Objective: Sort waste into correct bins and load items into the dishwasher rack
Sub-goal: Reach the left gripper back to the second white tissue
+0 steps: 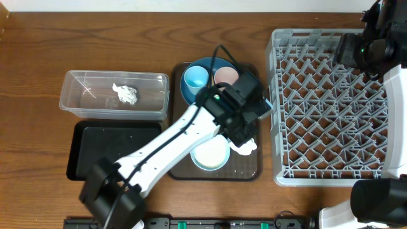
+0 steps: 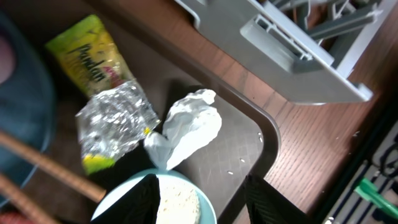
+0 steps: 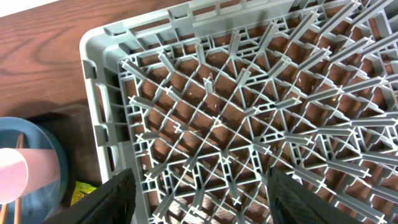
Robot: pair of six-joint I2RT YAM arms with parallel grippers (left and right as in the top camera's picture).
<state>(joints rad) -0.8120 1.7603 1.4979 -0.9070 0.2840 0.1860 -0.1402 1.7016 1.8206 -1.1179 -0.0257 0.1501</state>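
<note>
tissue [image 1: 125, 94] in tub [image 1: 71, 97] | shallow tray [image 1: 108, 152] before tub | rack [image 1: 277, 127] right of serving tray [image 1: 245, 168]

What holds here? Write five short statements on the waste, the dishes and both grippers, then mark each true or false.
1. A crumpled tissue lies in the clear tub. True.
2. The blue plate stands in the dishwasher rack. False: it sits on the brown serving tray, and no dish shows in the rack.
3. The snack wrapper lies on the serving tray beside a second tissue. True.
4. The right gripper grips the pink cup. False: it is open above the rack, and the cup stands next to the blue cup.
5. The left gripper is open over the bowl. True.
</note>
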